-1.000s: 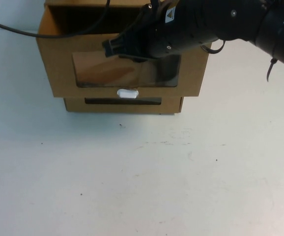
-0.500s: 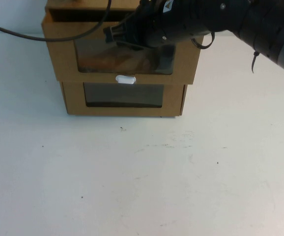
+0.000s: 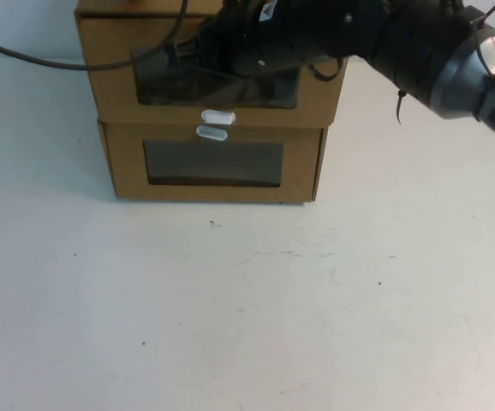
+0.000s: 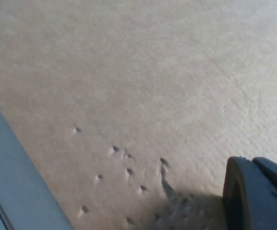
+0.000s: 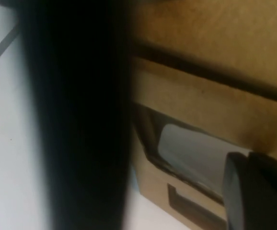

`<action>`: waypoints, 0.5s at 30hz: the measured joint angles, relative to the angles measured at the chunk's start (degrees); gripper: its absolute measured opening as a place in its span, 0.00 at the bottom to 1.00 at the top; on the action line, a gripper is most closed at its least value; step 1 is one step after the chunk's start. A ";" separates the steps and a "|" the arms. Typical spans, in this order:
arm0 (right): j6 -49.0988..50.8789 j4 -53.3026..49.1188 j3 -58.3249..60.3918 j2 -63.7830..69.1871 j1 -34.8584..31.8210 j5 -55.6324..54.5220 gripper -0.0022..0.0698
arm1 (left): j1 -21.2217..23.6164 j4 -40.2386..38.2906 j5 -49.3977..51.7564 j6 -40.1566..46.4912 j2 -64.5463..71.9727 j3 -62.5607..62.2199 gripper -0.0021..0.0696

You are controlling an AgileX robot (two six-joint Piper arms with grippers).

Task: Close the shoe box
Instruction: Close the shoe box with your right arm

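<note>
The shoe box (image 3: 110,60) is the upper of two stacked brown cardboard boxes at the table's far edge. Its white pull tab (image 3: 217,116) sits under its clear window. Its front panel stands about flush with the box below. My right gripper (image 3: 187,53) reaches in from the right and rests against the window of the shoe box front. The right wrist view shows a windowed cardboard front (image 5: 186,96) from very close. My left gripper (image 4: 260,194) shows only in the left wrist view, hovering close over a tan dented surface (image 4: 129,86).
The lower cardboard box (image 3: 123,163) has its own white tab (image 3: 211,132) above its window. A black cable (image 3: 33,56) runs in from the left to the boxes. The white table (image 3: 247,300) stretches in front of the boxes.
The shoe box's front panel has slid back, away from me, with my right gripper against it. The lower box's front and tab, hidden under the drawer before, now show.
</note>
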 joint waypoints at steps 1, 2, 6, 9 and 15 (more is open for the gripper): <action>0.00 0.26 -0.37 0.29 -0.12 -0.13 0.01 | 0.00 0.00 0.00 0.00 0.00 0.00 0.02; 0.00 0.41 -0.75 0.62 -0.25 -0.13 0.01 | 0.00 0.00 0.00 0.00 0.00 0.00 0.02; 0.00 1.80 -1.18 0.88 -0.92 0.23 0.01 | 0.00 0.00 0.08 0.00 0.00 0.00 0.02; 0.00 4.20 -1.43 1.06 -1.97 0.92 0.01 | 0.00 -0.11 0.08 0.00 0.00 0.00 0.02; -3.29 11.54 -1.43 1.20 -3.98 2.71 0.01 | 0.00 -0.23 0.12 0.00 0.00 0.00 0.02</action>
